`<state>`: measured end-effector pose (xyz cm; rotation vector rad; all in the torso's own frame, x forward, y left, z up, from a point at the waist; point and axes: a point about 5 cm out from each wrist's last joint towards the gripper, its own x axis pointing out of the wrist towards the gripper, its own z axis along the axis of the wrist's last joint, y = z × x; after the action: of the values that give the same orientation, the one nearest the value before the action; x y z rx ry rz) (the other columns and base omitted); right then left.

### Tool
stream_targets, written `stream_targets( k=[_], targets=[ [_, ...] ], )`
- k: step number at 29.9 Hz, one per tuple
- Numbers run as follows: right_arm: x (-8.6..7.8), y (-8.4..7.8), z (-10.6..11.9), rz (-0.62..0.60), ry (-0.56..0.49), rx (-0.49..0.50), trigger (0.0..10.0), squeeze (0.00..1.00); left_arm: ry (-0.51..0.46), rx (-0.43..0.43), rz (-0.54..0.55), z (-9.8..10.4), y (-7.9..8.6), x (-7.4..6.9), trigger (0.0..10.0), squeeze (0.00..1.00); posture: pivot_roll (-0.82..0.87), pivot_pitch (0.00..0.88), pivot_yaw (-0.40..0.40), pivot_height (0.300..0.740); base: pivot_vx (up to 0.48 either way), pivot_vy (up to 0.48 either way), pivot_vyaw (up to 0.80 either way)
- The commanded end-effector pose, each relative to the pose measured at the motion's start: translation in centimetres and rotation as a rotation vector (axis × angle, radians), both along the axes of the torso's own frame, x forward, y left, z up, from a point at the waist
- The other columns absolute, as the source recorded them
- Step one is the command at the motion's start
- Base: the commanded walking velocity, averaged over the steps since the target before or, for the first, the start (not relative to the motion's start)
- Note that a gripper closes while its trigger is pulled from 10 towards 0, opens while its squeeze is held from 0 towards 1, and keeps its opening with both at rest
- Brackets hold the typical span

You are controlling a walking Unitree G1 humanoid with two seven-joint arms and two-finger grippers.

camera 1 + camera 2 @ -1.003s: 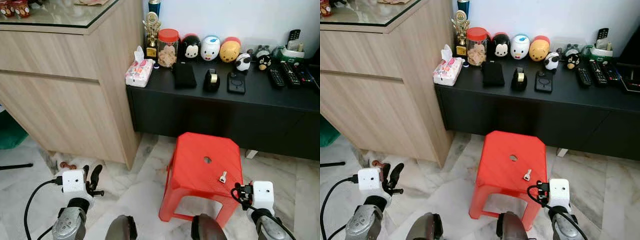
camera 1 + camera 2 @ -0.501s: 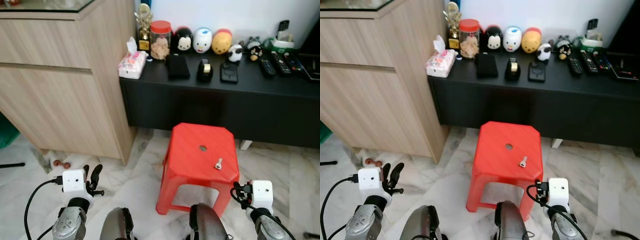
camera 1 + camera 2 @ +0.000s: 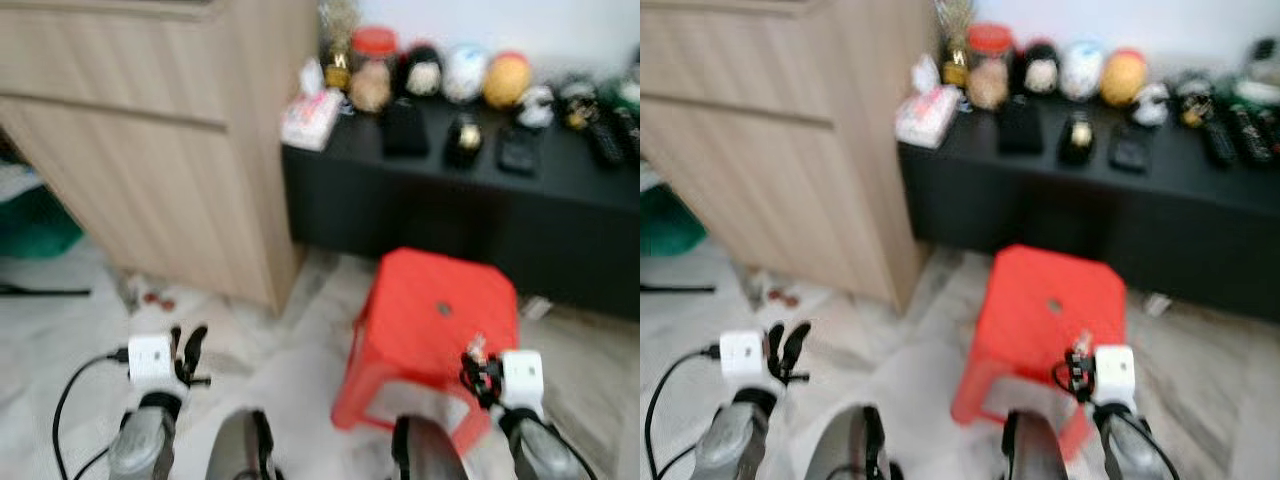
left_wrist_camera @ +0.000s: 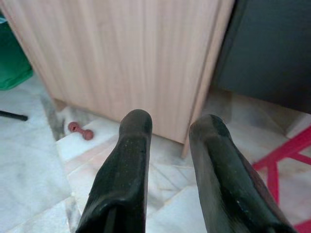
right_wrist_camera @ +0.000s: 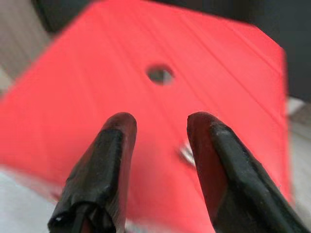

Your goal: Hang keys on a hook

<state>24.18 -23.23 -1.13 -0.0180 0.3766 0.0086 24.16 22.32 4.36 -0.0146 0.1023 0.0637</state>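
Now the right gripper (image 5: pixel 158 141), fingers spread, hovers over the key (image 5: pixel 186 153) lower right on the stool (image 5: pixel 97 92). Blur could spoil aim and knock it off. Left gripper (image 4: pixel 167 141) hangs spread, idle.

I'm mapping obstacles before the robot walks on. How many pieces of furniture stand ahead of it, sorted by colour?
Red: 1, the stool
Black: 1, the low cabinet along the wall
Light wood: 1, the tall cabinet on the robot's left
Total: 3
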Motion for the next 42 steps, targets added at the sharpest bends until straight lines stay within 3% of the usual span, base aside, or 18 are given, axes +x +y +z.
stream_targets(
  k=[1,13,32,33,34,35,36,40,42],
  targets=[
    [-0.79,-0.49,-0.53,-0.022,0.024,0.010,10.0,0.00,0.015,0.001,-0.002,-0.17,0.06,0.01,10.0,0.00,-0.09,0.097,-0.016,0.587,0.296,0.000,0.00],
    [-0.62,-0.61,-0.43,-0.026,0.017,0.011,10.0,0.00,0.021,-0.003,-0.008,-0.39,-0.20,0.06,10.0,0.00,-0.09,0.095,-0.020,0.587,0.294,0.000,0.00],
    [-0.97,-1.00,-0.98,-0.075,0.092,-0.039,10.0,0.00,0.029,-0.006,-0.014,-0.58,-0.12,-0.20,10.0,0.00,-0.08,0.102,-0.017,0.587,0.000,0.000,0.00],
    [-0.96,-0.95,-1.01,-0.071,0.095,-0.034,10.0,0.23,0.029,-0.006,-0.014,-0.58,-0.12,-0.21,10.0,0.00,-0.08,0.101,-0.017,0.587,0.000,0.000,0.00],
    [-0.96,-0.92,-1.02,-0.068,0.097,-0.030,10.0,0.23,0.030,-0.006,-0.015,-0.59,-0.11,-0.21,10.0,0.00,-0.08,0.101,-0.017,0.587,0.000,0.000,0.00],
    [-0.96,-0.92,-1.06,-0.062,0.105,-0.035,10.0,0.64,0.030,-0.006,-0.015,-0.59,-0.10,-0.21,10.0,0.00,-0.08,0.103,-0.016,0.587,0.000,0.000,0.00],
    [-0.96,-0.92,-1.09,-0.057,0.111,-0.038,10.0,0.87,0.031,-0.006,-0.015,-0.60,-0.10,-0.21,10.0,0.00,-0.08,0.103,-0.016,0.587,0.000,0.000,0.00],
    [-0.95,-0.91,-1.17,-0.028,0.141,-0.054,10.0,0.86,0.038,-0.003,-0.017,-0.70,-0.11,-0.27,10.0,0.00,-0.08,0.104,-0.016,0.587,0.000,0.000,0.00],
    [-0.94,-0.89,-1.12,-0.025,0.136,-0.054,10.0,0.79,0.039,-0.003,-0.018,-0.71,-0.11,-0.31,10.0,0.00,-0.08,0.105,-0.015,0.587,0.000,0.000,0.00]
  ],
)
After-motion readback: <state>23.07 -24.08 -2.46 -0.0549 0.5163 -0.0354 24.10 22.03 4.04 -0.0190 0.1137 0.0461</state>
